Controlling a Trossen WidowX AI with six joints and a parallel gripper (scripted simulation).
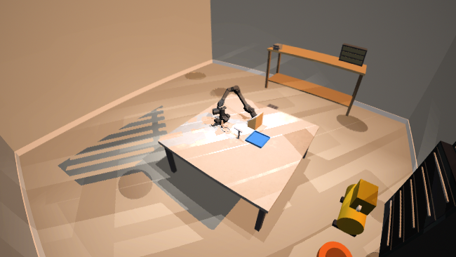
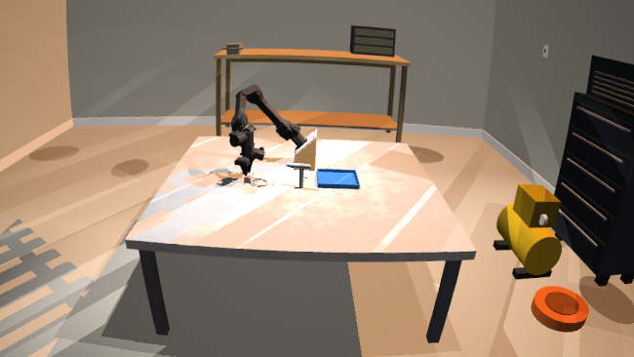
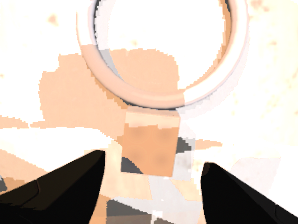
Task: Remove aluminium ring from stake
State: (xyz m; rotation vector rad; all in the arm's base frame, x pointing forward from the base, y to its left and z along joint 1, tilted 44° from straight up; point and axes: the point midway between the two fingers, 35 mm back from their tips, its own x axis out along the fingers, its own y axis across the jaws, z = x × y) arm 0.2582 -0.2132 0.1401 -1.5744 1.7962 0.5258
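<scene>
Black parallel-jaw gripper (image 1: 222, 123) (image 2: 247, 173) (image 3: 154, 159), partly open, holding nothing; pale metal ring (image 1: 225, 129) (image 2: 258, 182) (image 3: 167, 99) ahead, its far side cropped in wrist view.

Ring (image 1: 225, 129) (image 2: 258, 182) (image 3: 155, 101), left of the stake (image 1: 238, 135) (image 2: 300, 178): far arc cut off in the wrist view.
Claw (image 1: 222, 123) (image 2: 247, 172) (image 3: 153, 157): finger roots out of the wrist frame; tips too small elsewhere.
Arm base: hidden by the board (image 1: 259, 121) (image 2: 307, 156) behind the stake.
Tool chest (image 1: 421, 203) (image 2: 585, 180): cropped.
</scene>
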